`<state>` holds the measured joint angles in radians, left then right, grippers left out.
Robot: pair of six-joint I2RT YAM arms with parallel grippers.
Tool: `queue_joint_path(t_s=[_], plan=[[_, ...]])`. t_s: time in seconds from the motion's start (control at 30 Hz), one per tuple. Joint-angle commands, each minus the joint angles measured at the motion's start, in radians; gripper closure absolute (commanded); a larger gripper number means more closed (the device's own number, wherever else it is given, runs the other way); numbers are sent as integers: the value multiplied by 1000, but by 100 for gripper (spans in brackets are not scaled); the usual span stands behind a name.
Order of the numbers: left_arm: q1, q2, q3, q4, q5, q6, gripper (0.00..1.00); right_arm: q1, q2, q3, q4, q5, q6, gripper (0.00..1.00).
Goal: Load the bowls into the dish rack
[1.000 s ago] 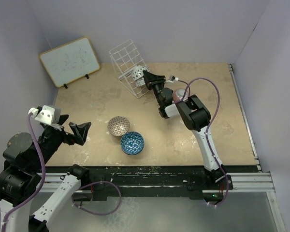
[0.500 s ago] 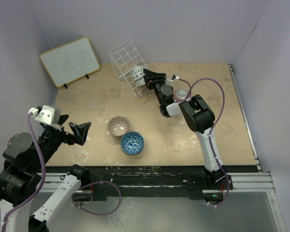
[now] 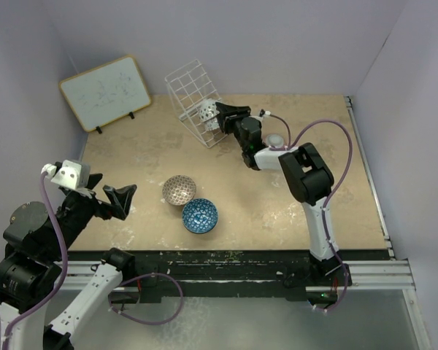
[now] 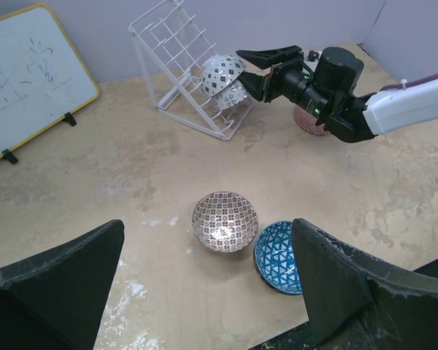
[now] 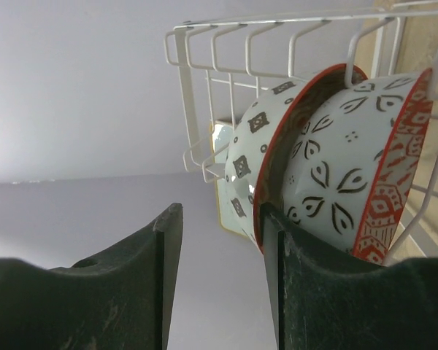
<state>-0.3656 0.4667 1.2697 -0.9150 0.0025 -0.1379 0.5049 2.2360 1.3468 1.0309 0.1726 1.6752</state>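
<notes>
The right pincer (image 3: 223, 117) reaches toward the white wire dish rack (image 3: 188, 86) at the far side of the desk (image 3: 139, 153), its fingers apart and gripping nothing. Just past its tips, two bowls stand on edge inside the rack, nested: a diamond-patterned bowl (image 5: 252, 157) and a leaf-patterned bowl (image 5: 343, 168) with a red band, tucked against it. The left pincer (image 3: 123, 197) hovers over the desk, spread wide. In front of it a brown bowl (image 3: 179, 189) and a blue bowl (image 3: 200, 215) sit upright, right beside each other.

Your tilted white dish rack (image 3: 193, 93) at eleven o'clock held two nested bowls (image 3: 209, 112); brown bowl (image 3: 179, 189) and blue bowl (image 3: 200, 216) touched at seven.
</notes>
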Motion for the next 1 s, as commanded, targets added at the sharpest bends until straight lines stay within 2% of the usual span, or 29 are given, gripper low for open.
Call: queue_joint_path(t_s=[0.0, 0.3, 0.6, 0.97], plan=[[6, -6, 22, 19, -9, -7, 1, 1, -62, 40, -209, -26, 30, 50], [5, -11, 21, 16, -10, -10, 1, -2, -105, 44, -317, -27, 30, 50], [5, -11, 17, 17, -11, -8, 1, -9, -92, 66, -293, -50, 1, 50], [6, -8, 11, 29, -6, -12, 1, -9, -195, 39, -360, 11, -61, 50]])
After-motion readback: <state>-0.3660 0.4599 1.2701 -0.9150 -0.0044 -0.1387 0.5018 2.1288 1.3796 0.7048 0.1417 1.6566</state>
